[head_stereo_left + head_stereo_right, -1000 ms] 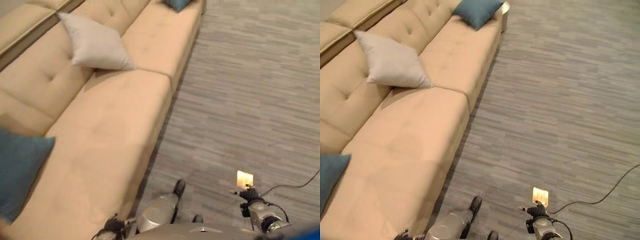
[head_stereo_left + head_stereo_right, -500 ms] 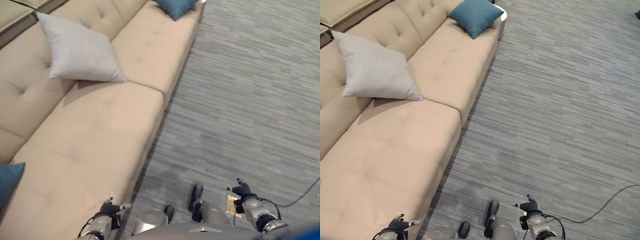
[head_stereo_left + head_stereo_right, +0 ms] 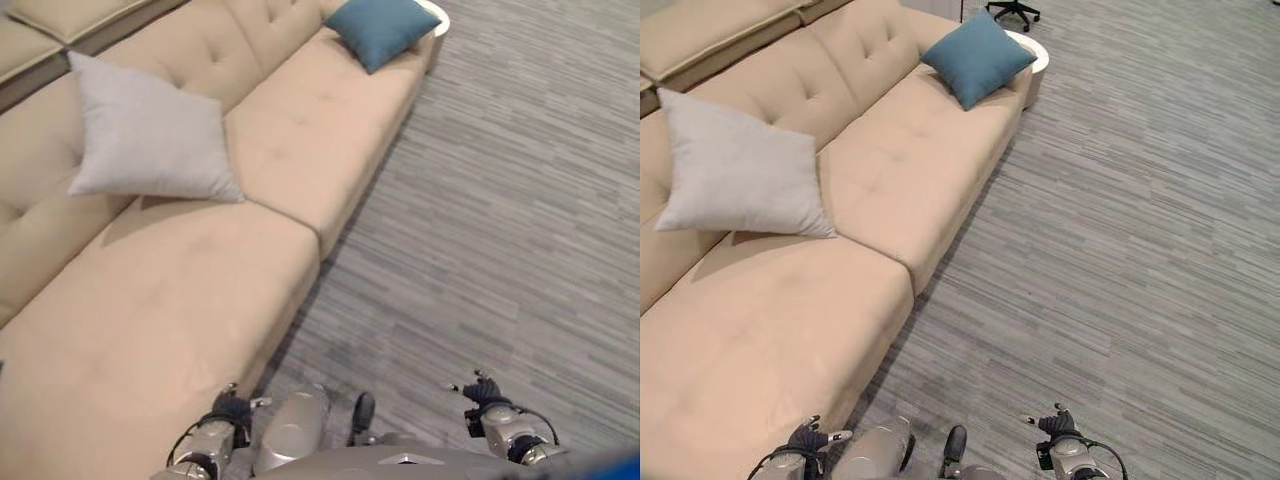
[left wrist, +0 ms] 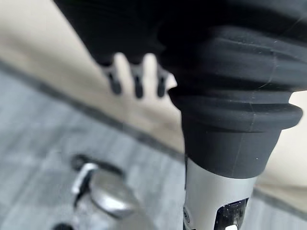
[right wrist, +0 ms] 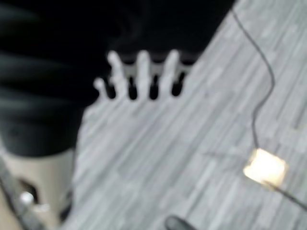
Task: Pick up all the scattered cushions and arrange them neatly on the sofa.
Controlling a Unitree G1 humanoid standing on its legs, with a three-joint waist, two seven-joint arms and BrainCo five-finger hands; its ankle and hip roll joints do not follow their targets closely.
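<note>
Camera has swung right since earlier; with left hand (image 4: 136, 79) and right hand (image 5: 139, 76) open and empty, grey cushion (image 3: 150, 135) and blue cushion (image 3: 977, 57) on sofa (image 3: 770, 330), the second blue cushion at the sofa's near end risks being overlooked.

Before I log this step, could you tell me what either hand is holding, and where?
Nothing: the left hand and right hand both hang open.
</note>
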